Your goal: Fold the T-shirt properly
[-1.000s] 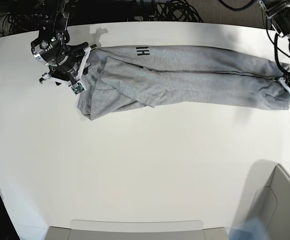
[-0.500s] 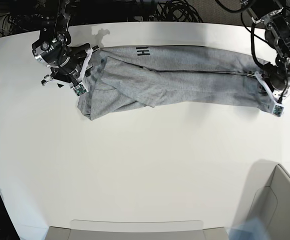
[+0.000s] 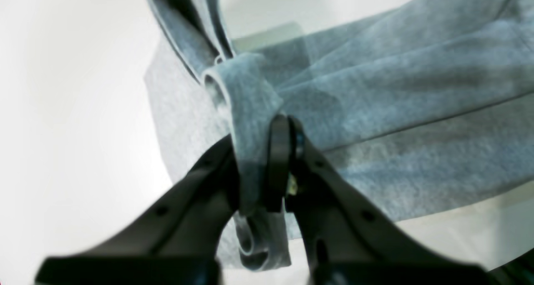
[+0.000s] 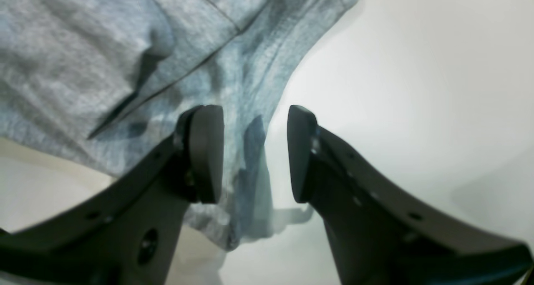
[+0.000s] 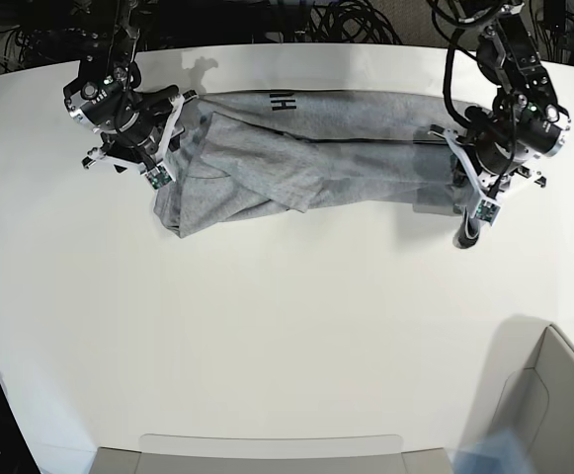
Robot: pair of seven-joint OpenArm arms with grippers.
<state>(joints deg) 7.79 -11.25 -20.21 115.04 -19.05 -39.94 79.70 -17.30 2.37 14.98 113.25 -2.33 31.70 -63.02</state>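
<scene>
T-shirt: heather-grey cotton T-shirt [image 5: 316, 158] is lying folded lengthwise along the white table's [image 5: 267, 336] far side.
Left gripper [image 3: 260, 168]: is pinching the shirt's right end.
Right gripper [image 4: 254, 151]: is hanging spread, holding nothing, over the left end.

L tool [image 3: 258, 164] clamped, R tool [image 4: 254, 155] agape.

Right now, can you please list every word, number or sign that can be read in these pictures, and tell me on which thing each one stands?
"HI": black block letters on the T-shirt, at its far edge in the base view, seen sideways; the rest of the word is hidden under the fold.
Both wrist views: no text, only grey cloth and white table.
</scene>
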